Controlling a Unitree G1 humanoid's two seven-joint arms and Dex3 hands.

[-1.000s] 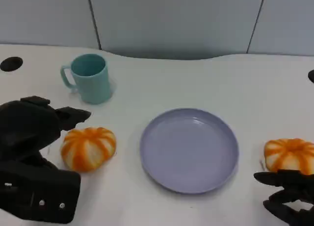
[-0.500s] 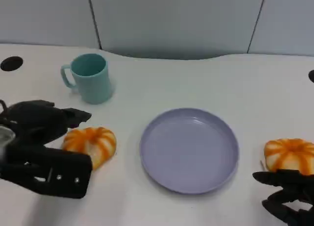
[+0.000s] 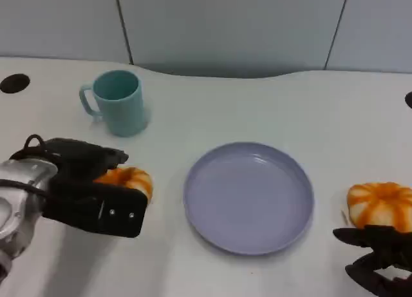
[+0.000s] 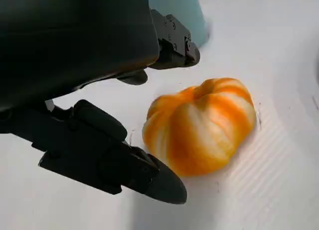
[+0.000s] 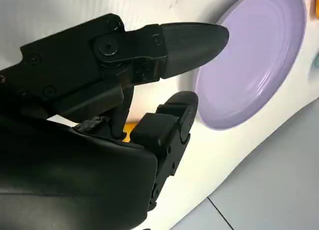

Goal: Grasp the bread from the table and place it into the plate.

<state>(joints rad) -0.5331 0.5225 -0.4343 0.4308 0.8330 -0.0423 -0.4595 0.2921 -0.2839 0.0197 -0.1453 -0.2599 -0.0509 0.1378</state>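
The left hand [image 3: 87, 187] hangs over the left bread [image 3: 129, 180] with its fingers [image 4: 119, 165] spread wide to either side of it, touching nothing as far as I can see, so I'd call this the reach just short of the grasp. The bread sits on the table [image 3: 193, 271] right under that hand, with the plate [image 3: 248, 197] off to its right and a teal cup [image 3: 118, 102] beyond it. Next the fingers need to close around the bread before any lift; the right hand [image 3: 380, 258] rests nearer the robot than a second bread [image 3: 381, 204], fingers apart and empty.
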